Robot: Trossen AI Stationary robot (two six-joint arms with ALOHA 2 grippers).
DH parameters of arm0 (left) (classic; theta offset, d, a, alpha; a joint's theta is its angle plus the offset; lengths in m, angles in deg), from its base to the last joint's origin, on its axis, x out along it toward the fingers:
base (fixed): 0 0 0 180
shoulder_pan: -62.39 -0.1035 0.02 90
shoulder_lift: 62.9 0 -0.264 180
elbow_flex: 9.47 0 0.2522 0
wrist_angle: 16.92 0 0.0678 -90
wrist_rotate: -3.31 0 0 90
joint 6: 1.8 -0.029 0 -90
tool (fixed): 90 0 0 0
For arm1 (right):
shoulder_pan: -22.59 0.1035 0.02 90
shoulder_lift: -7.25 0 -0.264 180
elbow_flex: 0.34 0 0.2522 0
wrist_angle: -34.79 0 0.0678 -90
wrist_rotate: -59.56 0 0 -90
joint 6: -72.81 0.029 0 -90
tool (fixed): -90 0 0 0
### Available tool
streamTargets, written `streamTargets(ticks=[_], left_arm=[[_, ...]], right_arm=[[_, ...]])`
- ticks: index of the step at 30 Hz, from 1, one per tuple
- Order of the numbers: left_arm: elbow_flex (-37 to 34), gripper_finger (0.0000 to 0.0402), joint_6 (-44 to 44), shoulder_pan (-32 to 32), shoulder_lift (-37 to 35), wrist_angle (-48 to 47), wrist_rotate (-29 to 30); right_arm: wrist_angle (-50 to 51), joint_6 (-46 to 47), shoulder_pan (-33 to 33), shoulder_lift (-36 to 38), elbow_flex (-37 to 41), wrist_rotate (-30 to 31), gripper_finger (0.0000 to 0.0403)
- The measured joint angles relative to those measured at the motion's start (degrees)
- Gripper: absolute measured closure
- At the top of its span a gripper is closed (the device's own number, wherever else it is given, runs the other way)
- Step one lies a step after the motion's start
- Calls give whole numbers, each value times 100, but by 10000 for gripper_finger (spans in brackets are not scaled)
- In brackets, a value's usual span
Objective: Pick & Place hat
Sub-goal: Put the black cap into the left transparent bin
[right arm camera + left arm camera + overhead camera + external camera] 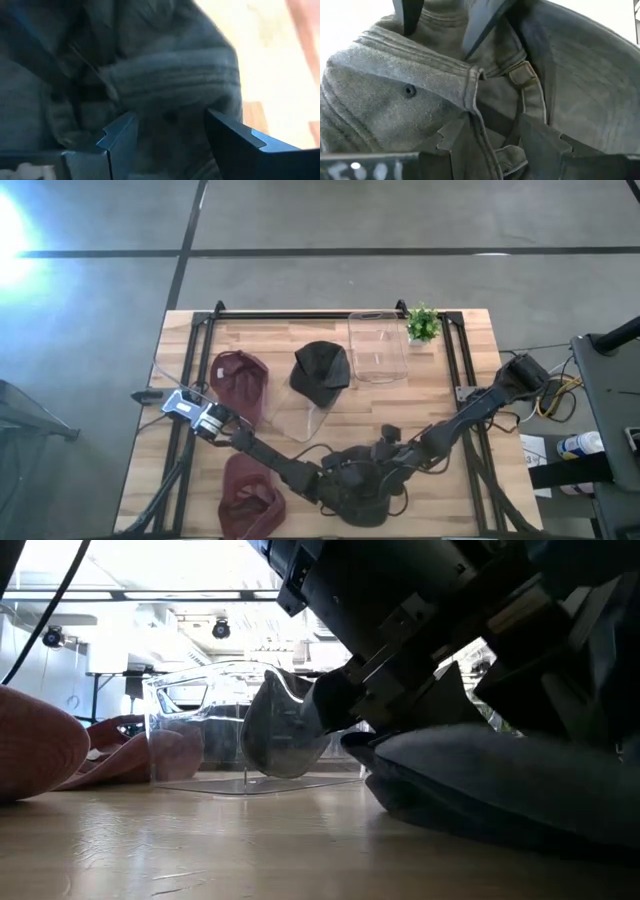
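Observation:
A dark grey hat (362,498) lies at the near middle of the table; in the low view (490,790) its underside rests on the wood. Both arms meet over it. My left gripper (492,142) comes from the left and is part open around the hat's back edge beside the strap buckle (522,75). My right gripper (170,137) comes from the right and is part open over a bunched part of the hat. Its fingers also show in the left wrist view (480,20). My left gripper has the hat's stitched back edge (477,125), next to the strap opening, between its two open fingers. The hat lies on the table. My right gripper is open over a thick, stitched fold of the hat (170,85). In the left wrist view one finger (407,12) stands on the crown's outside and the other (480,22) inside the hat. The hat rests on the table.
A black hat (320,370) lies mid-table, with two maroon hats at the left (240,380) and near left (250,498). A clear box (378,345) and a small plant (423,323) stand at the far right. A clear plastic piece (300,420) lies in the middle.

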Motion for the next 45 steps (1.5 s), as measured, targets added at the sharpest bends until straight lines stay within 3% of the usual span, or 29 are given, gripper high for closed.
streamTargets(ticks=[7,15,28,35,45], left_arm=[[4,235,-75,1,-110,-357,21],[4,235,-569,-20,-387,-860,289],[-334,235,39,-176,-400,-1646,-453],[-359,235,287,-147,-456,-1559,-343],[-279,235,-439,-196,-886,-1000,219]], right_arm=[[-75,259,249,-295,216,-286,179],[-51,328,360,-204,306,-218,179],[302,423,492,-170,328,-113,179],[446,424,528,-109,263,-98,179],[648,17,537,498,42,-74,179]])
